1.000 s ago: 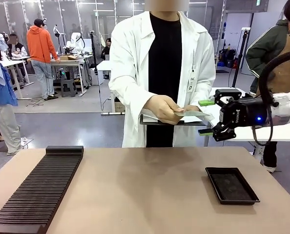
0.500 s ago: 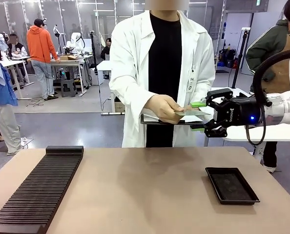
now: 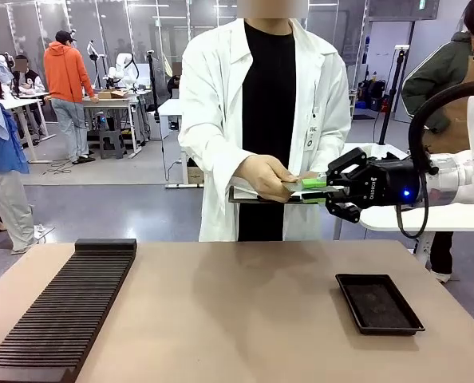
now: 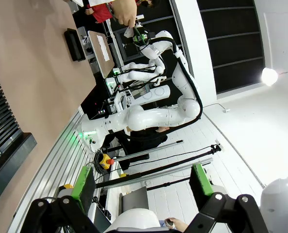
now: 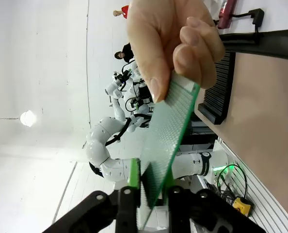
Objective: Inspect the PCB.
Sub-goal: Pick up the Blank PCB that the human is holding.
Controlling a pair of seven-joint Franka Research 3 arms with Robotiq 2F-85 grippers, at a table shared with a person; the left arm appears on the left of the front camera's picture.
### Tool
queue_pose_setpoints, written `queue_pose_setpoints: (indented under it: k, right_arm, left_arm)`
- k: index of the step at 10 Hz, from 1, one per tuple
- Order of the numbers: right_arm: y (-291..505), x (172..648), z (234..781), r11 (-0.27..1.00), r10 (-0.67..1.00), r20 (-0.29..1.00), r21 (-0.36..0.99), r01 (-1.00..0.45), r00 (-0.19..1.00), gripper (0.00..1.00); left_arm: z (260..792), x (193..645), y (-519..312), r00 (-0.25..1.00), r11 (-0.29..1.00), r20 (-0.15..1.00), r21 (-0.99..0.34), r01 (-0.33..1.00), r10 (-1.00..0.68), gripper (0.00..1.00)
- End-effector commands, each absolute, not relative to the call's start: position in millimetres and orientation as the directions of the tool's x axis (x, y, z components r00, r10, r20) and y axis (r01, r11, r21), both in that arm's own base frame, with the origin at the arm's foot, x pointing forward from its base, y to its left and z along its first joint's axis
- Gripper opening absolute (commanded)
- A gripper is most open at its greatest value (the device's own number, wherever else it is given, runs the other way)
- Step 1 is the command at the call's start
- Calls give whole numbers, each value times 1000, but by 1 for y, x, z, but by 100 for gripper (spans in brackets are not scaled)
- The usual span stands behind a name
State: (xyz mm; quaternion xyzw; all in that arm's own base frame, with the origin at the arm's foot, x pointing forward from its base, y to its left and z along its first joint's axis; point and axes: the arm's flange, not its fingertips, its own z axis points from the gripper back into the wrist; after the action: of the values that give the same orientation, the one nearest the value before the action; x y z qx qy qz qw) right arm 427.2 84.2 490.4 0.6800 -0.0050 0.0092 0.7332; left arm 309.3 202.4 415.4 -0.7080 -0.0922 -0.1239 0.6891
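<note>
The right claw [image 3: 320, 189] is clenched on one end of the PCB [image 5: 170, 131], the person's hand [image 3: 265, 177] pinching the other end; the left claw [image 4: 141, 184] hangs released, holding nothing

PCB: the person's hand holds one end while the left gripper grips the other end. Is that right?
Wrong arm: it is the right gripper that grips the other end of the PCB, as the right wrist view shows. The person's hand does hold one end.
</note>
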Motion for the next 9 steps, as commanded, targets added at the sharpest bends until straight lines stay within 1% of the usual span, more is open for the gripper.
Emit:
queue_pose_setpoints:
  k: [1, 5, 6, 7, 9]
  right_arm:
    - [93, 422, 494, 72, -19, -6, 997, 8, 1000, 0]
    - [91, 423, 489, 67, -16, -17, 998, 18, 1000, 0]
    - [84, 422, 482, 56, -2, -40, 998, 40, 999, 0]
    - [87, 425, 488, 78, 6, 11, 997, -12, 1000, 0]
    - [87, 425, 488, 78, 6, 11, 997, -12, 1000, 0]
  left_arm:
    - [416, 313, 207, 953, -19, 298, -955, 297, -51, 100]
    - [416, 313, 207, 953, -19, 298, -955, 297, -51, 100]
    - [416, 313, 207, 953, -19, 298, -955, 297, -51, 100]
    - [416, 313, 207, 953, -19, 298, -955, 297, -51, 100]
    - [416, 313, 207, 953, -19, 298, -955, 297, -51, 100]
